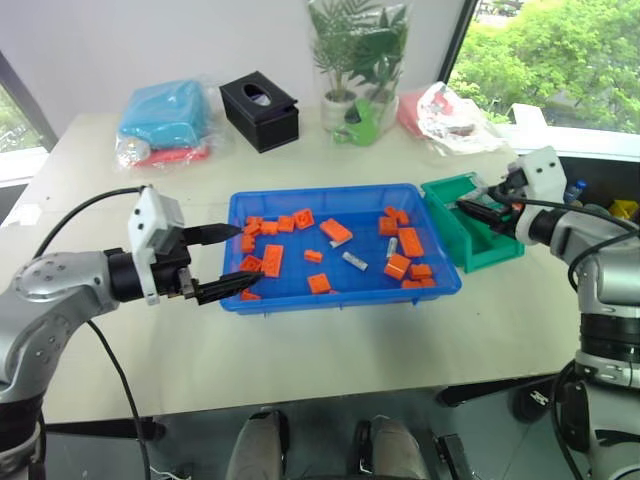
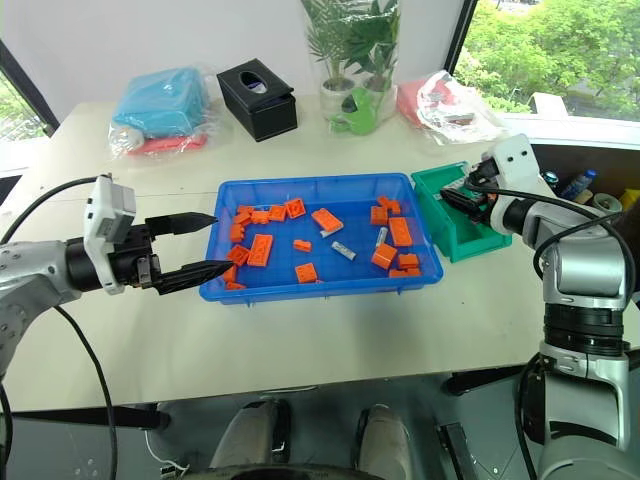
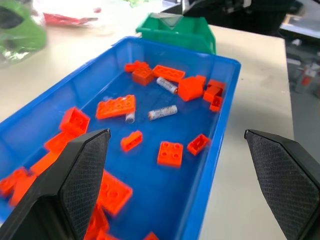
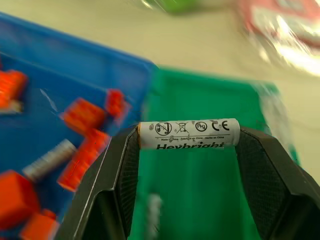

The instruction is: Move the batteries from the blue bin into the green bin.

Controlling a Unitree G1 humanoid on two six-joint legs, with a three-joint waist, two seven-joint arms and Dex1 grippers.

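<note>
The blue bin (image 1: 330, 193) lies mid-table with many orange blocks (image 1: 271, 260) in it. Among them are three small silver batteries (image 1: 355, 261), seen closer in the left wrist view as batteries (image 3: 162, 112). My left gripper (image 1: 245, 255) is open at the bin's left end, one finger over the rim. The green bin (image 1: 470, 238) touches the blue bin's right end. My right gripper (image 4: 188, 144) hangs over the green bin (image 4: 210, 170), shut on a white-labelled battery (image 4: 188, 134) held end to end. A pale cylinder (image 4: 152, 210) lies blurred inside the green bin.
Along the table's far edge stand a light-blue bagged bundle (image 1: 165, 118), a black box (image 1: 260, 110), a potted plant (image 1: 355, 55), a bright-green object (image 1: 358, 122) and a red-and-white bag (image 1: 450, 115). Bare tabletop lies in front of the bins.
</note>
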